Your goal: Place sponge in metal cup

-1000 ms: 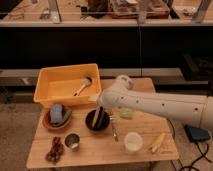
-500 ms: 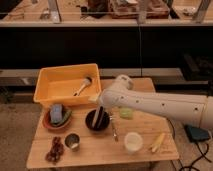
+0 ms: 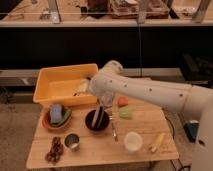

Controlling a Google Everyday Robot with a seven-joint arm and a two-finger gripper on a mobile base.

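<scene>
The sponge [image 3: 56, 112] was seen standing on edge in the reddish bowl [image 3: 47, 123] at the lower left of the frame, apparently propped by a greenish cloth [image 3: 65, 118] beside it. The metal cup [image 3: 73, 141] was set just below on the table [image 3: 100, 156], mouth up, so a drop from above would be accepted. The gripper [image 3: 83, 89] was held left of centre, over the right side of the yellow bin [image 3: 50, 85]. Whether it was clenched or released could not be told.
</scene>
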